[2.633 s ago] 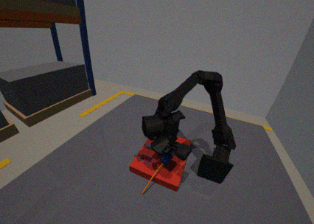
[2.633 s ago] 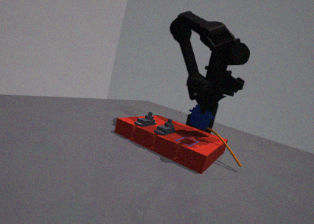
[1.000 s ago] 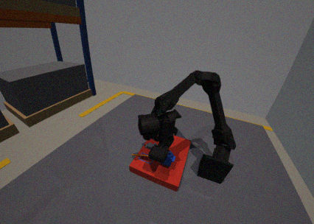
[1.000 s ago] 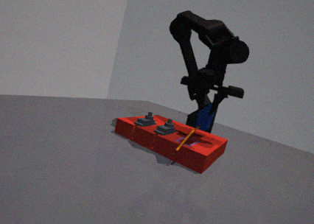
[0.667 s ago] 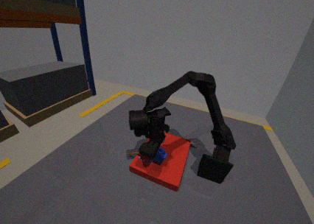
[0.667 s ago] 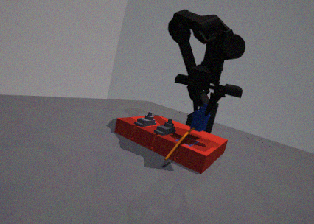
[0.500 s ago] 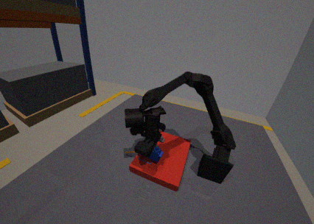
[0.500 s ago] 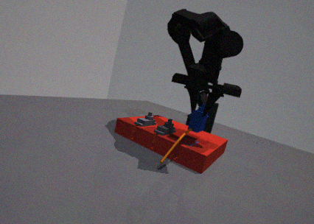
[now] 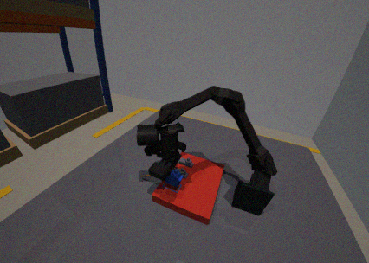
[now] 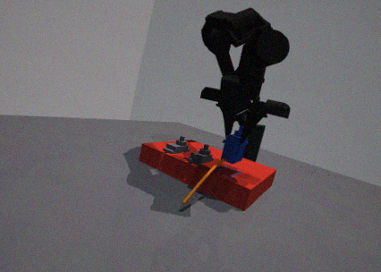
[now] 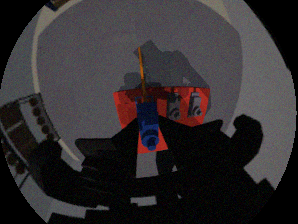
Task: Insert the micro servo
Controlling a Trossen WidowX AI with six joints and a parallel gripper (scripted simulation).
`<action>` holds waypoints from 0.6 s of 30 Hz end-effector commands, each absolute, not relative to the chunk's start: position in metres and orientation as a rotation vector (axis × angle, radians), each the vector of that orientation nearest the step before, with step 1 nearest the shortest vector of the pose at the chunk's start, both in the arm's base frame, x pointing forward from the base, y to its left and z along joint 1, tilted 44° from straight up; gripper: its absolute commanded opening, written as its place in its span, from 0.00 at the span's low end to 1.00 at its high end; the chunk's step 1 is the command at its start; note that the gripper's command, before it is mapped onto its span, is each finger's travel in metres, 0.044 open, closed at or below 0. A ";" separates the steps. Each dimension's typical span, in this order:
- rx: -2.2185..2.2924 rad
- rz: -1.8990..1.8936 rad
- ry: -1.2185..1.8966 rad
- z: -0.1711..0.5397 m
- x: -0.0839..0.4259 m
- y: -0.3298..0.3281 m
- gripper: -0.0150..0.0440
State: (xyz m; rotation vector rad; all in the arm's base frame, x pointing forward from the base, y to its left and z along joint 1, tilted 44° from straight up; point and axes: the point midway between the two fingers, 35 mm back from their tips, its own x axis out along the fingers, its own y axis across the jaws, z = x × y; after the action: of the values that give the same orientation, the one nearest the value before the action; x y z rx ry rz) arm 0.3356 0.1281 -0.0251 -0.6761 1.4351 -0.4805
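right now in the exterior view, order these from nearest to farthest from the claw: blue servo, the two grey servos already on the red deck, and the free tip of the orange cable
1. Blue servo: held in the claw, above the red deck.
2. Nearer grey servo: seated on the deck, left of the claw.
3. Farther grey servo: further left along the deck.
4. Orange cable tip: hangs past the deck's front edge, low and left; close to item 3, so that order is uncertain.

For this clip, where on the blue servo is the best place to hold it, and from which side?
Grip the blue servo across its body's flat sides, coming from above, as the end effector does now. That leaves the bottom free to enter the pocket in the red deck, and the orange cable trails away from the fingers.
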 end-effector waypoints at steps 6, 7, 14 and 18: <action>-0.679 -0.480 1.430 -0.034 0.340 0.120 0.25; -0.679 -0.480 1.430 -0.035 0.340 0.119 0.25; -0.679 -0.480 1.430 -0.037 0.340 0.116 0.25; -0.679 -0.480 1.430 -0.037 0.340 0.116 0.25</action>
State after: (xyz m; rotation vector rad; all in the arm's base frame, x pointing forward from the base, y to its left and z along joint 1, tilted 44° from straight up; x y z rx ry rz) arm 0.3398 0.1166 -0.0374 -0.6735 1.4332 -0.4814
